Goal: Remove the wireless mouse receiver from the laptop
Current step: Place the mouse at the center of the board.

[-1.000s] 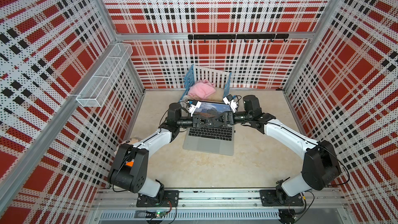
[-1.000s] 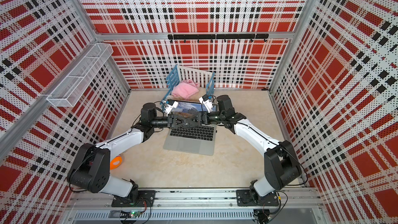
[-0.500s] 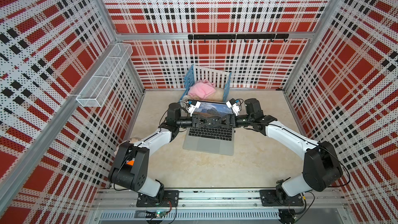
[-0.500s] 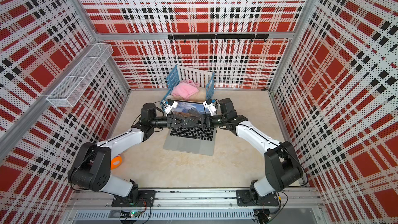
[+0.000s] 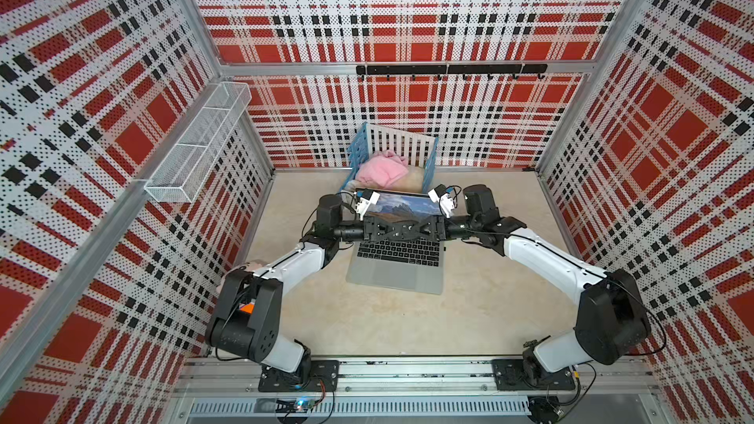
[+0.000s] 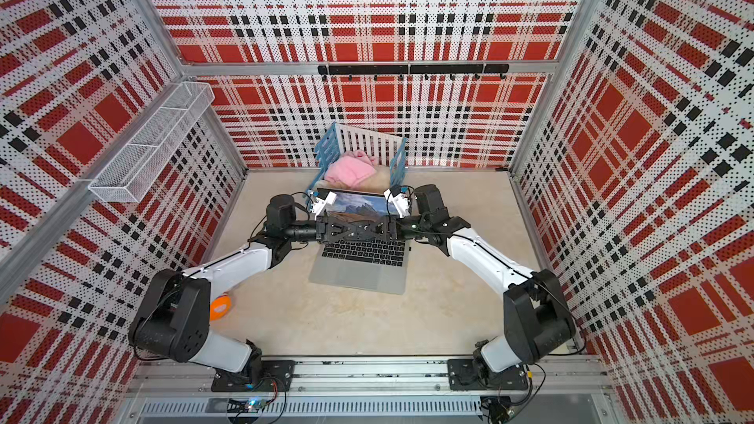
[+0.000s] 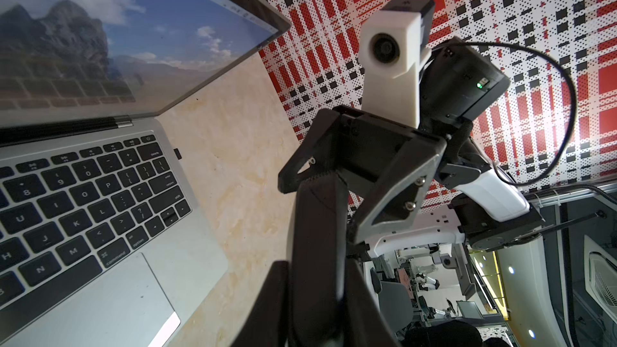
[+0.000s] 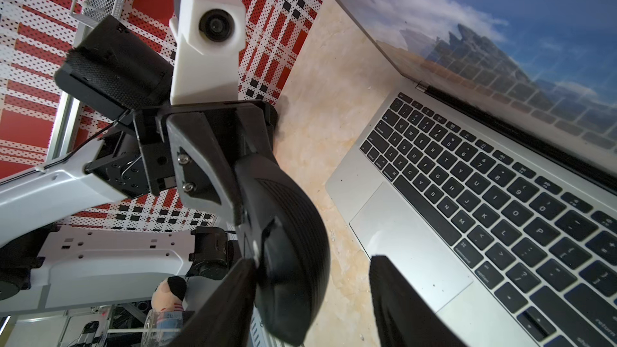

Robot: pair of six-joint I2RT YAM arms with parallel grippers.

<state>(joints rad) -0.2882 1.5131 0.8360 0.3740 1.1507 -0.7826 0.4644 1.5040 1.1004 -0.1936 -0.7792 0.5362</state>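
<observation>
Plaid walls are enclosing the beige worktop and the open laptop. The wireless mouse receiver is sitting plugged into its right edge. The left claw is narrowly pinching a black mouse, and the right claw is standing half-wide around it. The arms are seemingly handing the mouse over. Next, a freed claw needs to pinch the stub and pull outward.

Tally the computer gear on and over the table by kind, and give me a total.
laptop: 1
black mouse: 1
wireless receiver, plugged into the laptop's side: 1
Total: 3
</observation>
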